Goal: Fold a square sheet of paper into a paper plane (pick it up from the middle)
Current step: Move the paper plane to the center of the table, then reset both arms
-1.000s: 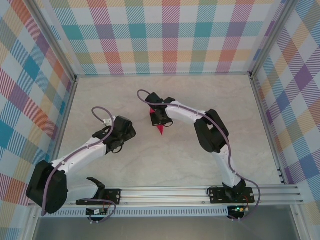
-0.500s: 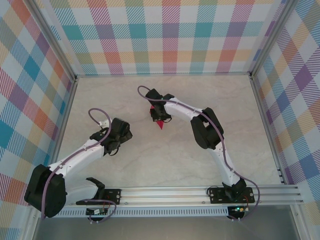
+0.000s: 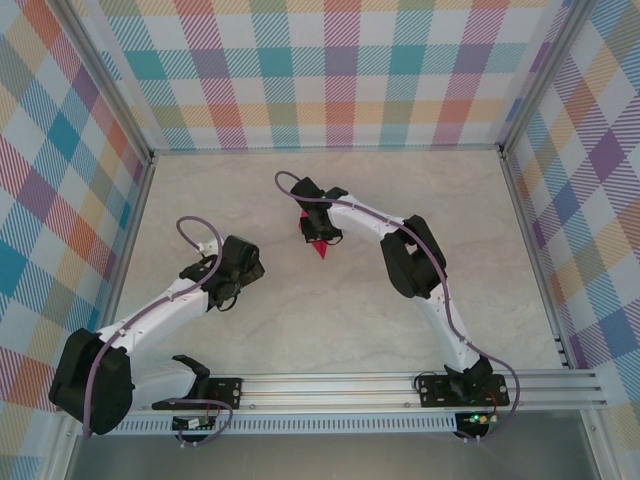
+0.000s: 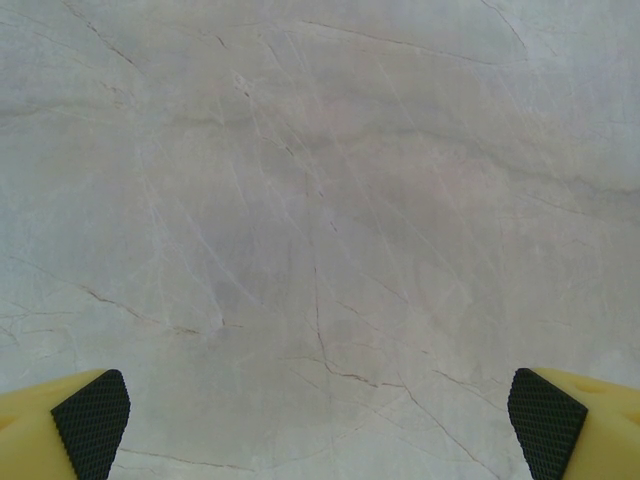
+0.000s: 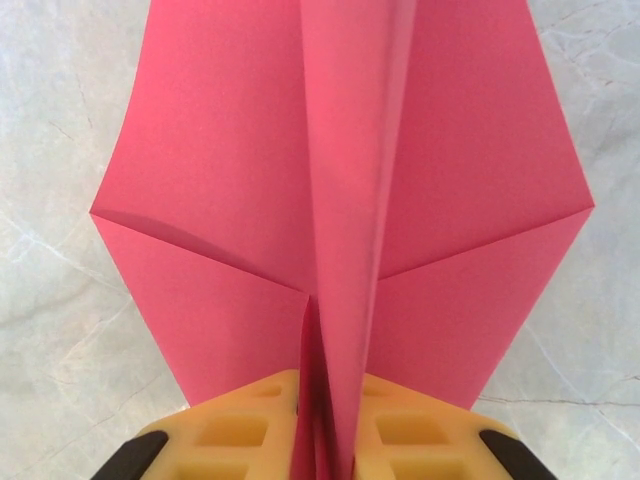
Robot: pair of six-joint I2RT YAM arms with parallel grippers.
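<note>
Veined marble (image 4: 320,200), creased paper plane (image 5: 340,200) (pink-red)

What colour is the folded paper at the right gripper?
Plain bright pink-red; the paper plane shows best in the right wrist view.

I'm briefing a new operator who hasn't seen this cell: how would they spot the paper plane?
On the pale marble table, follow the right arm to its tip near the middle. The paper plane is pinched in its jaws there: creased pink-red paper, the only red thing on the tabletop.
</note>
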